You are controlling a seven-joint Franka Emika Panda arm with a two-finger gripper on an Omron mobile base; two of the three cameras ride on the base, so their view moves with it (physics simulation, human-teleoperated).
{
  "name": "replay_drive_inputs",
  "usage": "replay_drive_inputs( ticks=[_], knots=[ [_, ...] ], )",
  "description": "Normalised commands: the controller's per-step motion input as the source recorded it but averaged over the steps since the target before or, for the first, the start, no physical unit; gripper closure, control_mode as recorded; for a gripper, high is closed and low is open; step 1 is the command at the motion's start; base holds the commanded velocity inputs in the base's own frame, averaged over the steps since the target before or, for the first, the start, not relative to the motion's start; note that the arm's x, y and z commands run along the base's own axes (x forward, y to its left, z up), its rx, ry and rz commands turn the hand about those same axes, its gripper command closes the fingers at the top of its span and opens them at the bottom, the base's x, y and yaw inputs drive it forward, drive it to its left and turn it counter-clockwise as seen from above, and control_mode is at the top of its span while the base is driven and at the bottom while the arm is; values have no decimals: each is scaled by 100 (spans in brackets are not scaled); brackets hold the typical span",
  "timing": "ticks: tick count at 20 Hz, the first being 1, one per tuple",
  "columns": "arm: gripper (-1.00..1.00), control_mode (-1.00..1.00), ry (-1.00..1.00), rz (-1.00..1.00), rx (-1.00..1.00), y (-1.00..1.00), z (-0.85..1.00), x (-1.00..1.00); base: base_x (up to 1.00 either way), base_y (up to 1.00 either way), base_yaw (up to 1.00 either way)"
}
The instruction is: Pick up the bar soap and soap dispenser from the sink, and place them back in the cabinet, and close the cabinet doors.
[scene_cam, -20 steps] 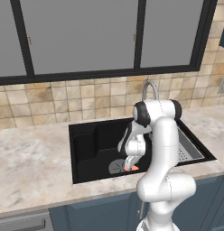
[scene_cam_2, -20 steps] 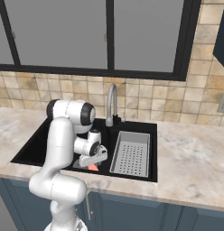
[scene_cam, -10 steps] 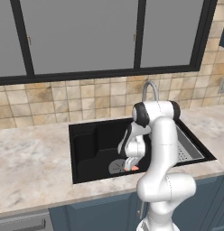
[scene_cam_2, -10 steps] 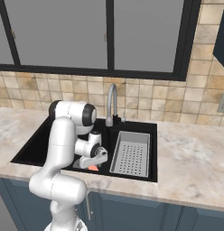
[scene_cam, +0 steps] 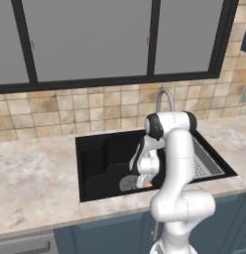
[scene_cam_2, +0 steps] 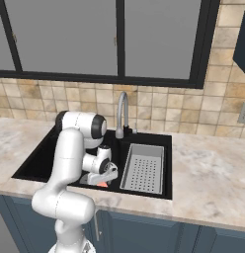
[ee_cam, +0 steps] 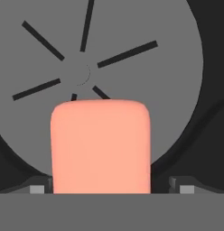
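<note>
The salmon bar soap [ee_cam: 100, 144] lies on the sink floor, overlapping the round grey drain [ee_cam: 86, 58]. My gripper [ee_cam: 111, 188] is open and reaches down into the black sink [scene_cam: 92, 161]. One fingertip [ee_cam: 38, 188] stands on each side of the bar, with a small gap on both sides. From the base cameras the soap [scene_cam: 148, 185] [scene_cam_2: 102, 185] peeks out orange just under the hand. The soap dispenser is out of view. A dark blue sliver of the cabinet [scene_cam_2: 241, 44] shows at the upper right edge. Its doors cannot be made out.
A grey perforated tray [scene_cam_2: 144, 168] fills the sink's right part, and the curved silver faucet [scene_cam_2: 122, 113] rises behind it. Marble counter [scene_cam: 35, 183] runs on both sides. Grey black-framed window panes [scene_cam: 90, 39] hang above the tiled wall.
The hand has eased slightly lower over the bar soap. The jaws stay open and the soap has not moved.
</note>
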Motion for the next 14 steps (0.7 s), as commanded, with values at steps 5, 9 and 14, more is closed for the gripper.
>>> replay_drive_inputs(
  ticks=[5, 9, 14],
  knots=[
    [-100, -100, 1, 0, 0, 0, -7, 0, 0, 0, 0],
    [-100, -100, 0, 0, 0, 0, -7, 0, 0, 0, 0],
    [-100, -100, 1, 0, 0, 0, -3, 0, 0, 0, 0]
  ],
)
